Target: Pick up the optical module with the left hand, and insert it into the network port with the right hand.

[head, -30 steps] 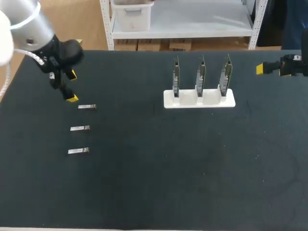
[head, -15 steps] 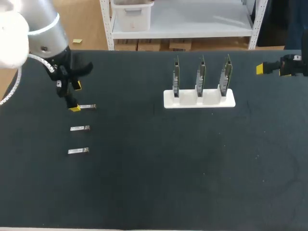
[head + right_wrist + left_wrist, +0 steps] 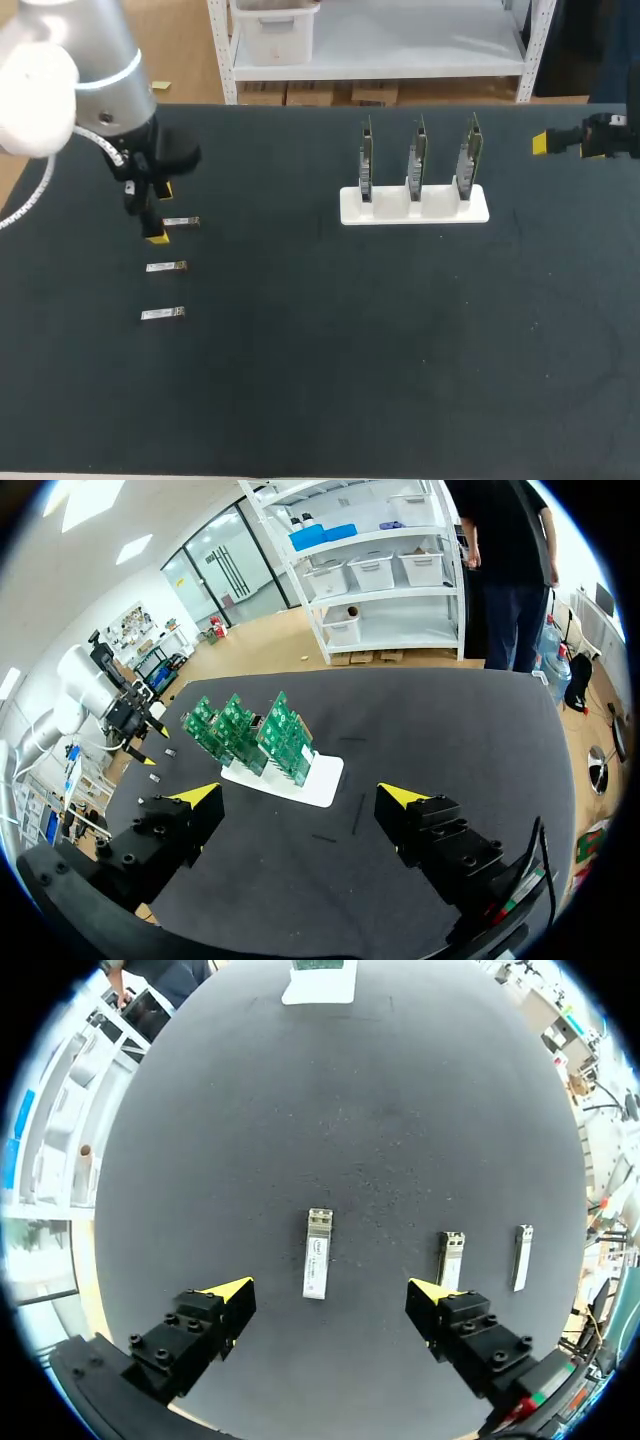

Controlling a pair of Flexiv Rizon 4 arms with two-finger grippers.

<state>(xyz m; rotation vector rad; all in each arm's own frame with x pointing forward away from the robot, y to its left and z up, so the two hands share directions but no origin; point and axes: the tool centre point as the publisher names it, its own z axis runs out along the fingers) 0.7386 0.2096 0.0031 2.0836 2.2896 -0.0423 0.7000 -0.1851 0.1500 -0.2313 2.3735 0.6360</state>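
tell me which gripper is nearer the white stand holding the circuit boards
Right. The right gripper hangs just past the right end of the white stand; the left gripper is far across the table, above an optical module.

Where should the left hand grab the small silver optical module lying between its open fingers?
Across its two long sides, mid-body, coming straight down: the slim silver metal optical module lies flat on the black table, lengthwise between the left hand's open fingers.

No legible print; the label on the optical module [image 3: 316, 1265] is too small.
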